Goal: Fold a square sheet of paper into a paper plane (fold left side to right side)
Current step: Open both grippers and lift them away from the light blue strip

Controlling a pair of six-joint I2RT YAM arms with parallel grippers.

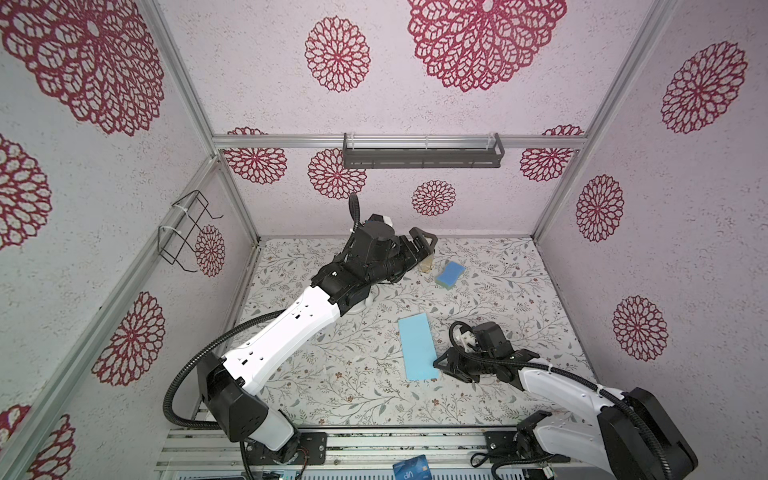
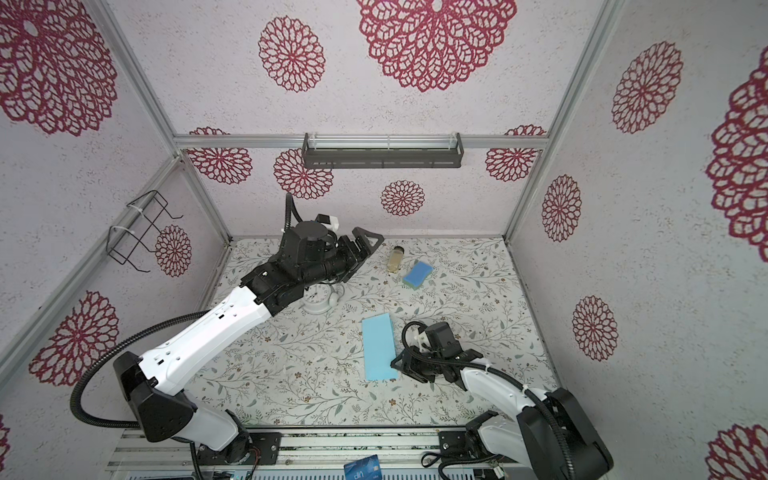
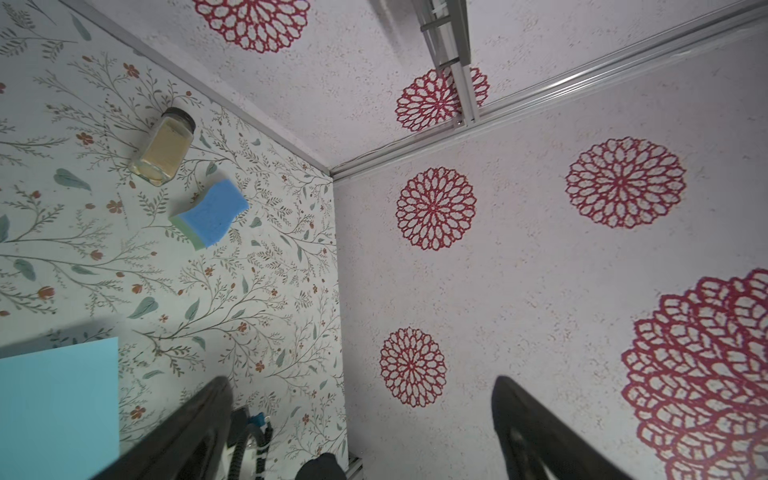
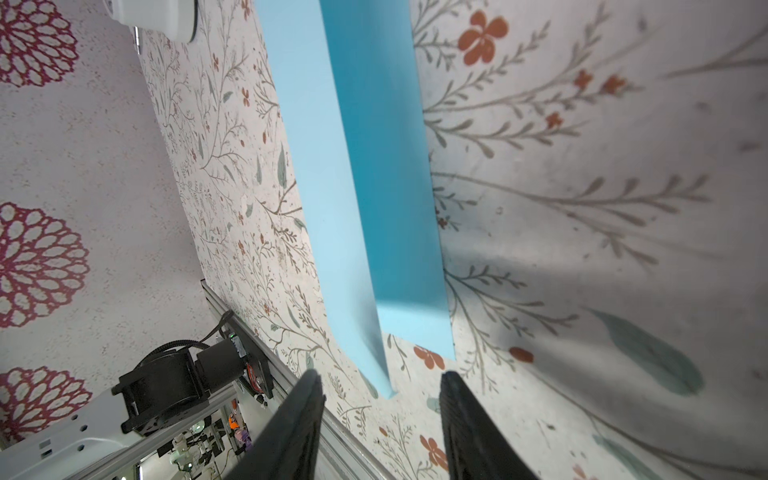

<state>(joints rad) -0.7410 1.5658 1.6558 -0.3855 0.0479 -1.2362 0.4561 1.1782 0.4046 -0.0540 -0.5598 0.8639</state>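
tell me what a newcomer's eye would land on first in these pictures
The big red lace-like flower medallions on the pale walls grab the eye first. Next comes the light blue paper sheet, folded into a narrow strip mid-table on the floral tabletop, with the open right gripper at its near right edge. The left gripper hangs open, raised over the back of the table.

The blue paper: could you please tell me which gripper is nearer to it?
Right. The right gripper sits at the paper's near right corner, jaws open. The left gripper hangs raised toward the back, by the jar, well away from the paper.
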